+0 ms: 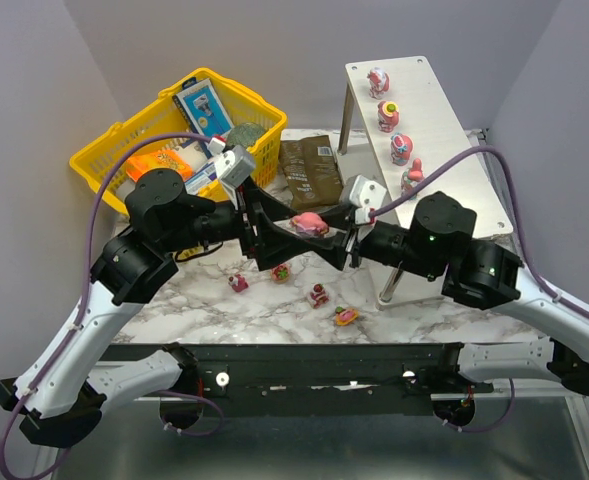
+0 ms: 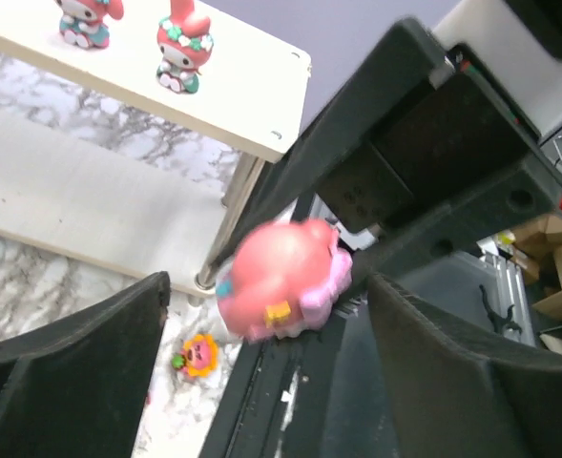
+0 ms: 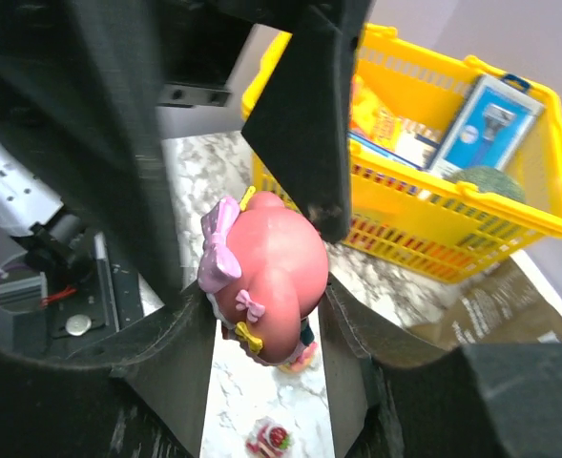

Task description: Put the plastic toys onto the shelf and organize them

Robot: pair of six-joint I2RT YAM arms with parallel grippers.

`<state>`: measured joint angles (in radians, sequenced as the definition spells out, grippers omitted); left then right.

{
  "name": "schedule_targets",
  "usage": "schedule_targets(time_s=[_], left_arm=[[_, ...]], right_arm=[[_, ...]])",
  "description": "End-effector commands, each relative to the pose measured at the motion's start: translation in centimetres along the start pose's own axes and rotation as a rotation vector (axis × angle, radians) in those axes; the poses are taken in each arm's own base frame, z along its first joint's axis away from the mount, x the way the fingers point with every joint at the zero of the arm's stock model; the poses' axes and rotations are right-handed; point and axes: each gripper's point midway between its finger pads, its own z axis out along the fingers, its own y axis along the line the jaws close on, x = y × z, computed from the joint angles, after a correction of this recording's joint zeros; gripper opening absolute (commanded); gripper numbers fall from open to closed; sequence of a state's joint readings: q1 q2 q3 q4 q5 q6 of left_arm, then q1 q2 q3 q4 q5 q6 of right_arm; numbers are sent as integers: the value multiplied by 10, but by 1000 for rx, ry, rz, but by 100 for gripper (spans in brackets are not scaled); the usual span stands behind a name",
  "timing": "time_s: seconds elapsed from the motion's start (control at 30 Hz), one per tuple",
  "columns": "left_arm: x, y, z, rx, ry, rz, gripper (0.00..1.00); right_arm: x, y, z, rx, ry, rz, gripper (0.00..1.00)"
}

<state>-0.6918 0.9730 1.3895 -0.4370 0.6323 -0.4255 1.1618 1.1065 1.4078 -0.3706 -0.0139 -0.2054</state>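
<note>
A pink plastic toy (image 1: pixel 309 222) with a lilac bow hangs in the air between the two arms, above the table's middle. My right gripper (image 1: pixel 326 236) is shut on it; in the right wrist view both fingers press the toy (image 3: pixel 266 286) at its sides. My left gripper (image 1: pixel 290 238) stands open around the same toy (image 2: pixel 281 281), its fingers well apart from it. The shelf (image 1: pixel 449 120) stands at the back right with several toys in a row on its top board, the nearest one (image 1: pixel 412 177) at its front. Several more toys, one of them (image 1: pixel 318 294), lie on the marble below.
A yellow basket (image 1: pixel 114 150) with grocery boxes sits at the back left. A brown packet (image 1: pixel 309 170) lies between the basket and the shelf. A shelf leg (image 1: pixel 389 290) stands just right of the loose toys.
</note>
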Motion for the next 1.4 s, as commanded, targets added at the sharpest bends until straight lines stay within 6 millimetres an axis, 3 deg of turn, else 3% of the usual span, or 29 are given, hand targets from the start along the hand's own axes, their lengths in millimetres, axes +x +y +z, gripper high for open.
schedule_targets(time_s=[0.0,0.2,0.33,0.47,0.57,0.77,1.07,1.37], left_arm=[[1,-1,-9,-37,-8,18,99],[-6,12,-10,-114,-55,22,99],[-10,26,-13,-196,-92,24,99],[-5,40,-12,-253,-94,9,99],[2,49,-8,-278,-79,-11,99],[12,62,1,-302,-47,-31,99],[21,72,6,-323,-23,-46,99],[27,76,7,-333,-9,-52,99]], right_arm=[[-26,-30,-25,163,-87,54,1],[-25,-38,-41,218,-93,94,1],[-18,-60,-62,362,-80,142,1],[-1,-89,-96,584,-35,220,1],[16,-100,-121,702,2,304,1],[54,-105,-153,847,89,393,1],[91,-106,-175,979,135,479,1],[108,-113,-188,1083,142,476,1]])
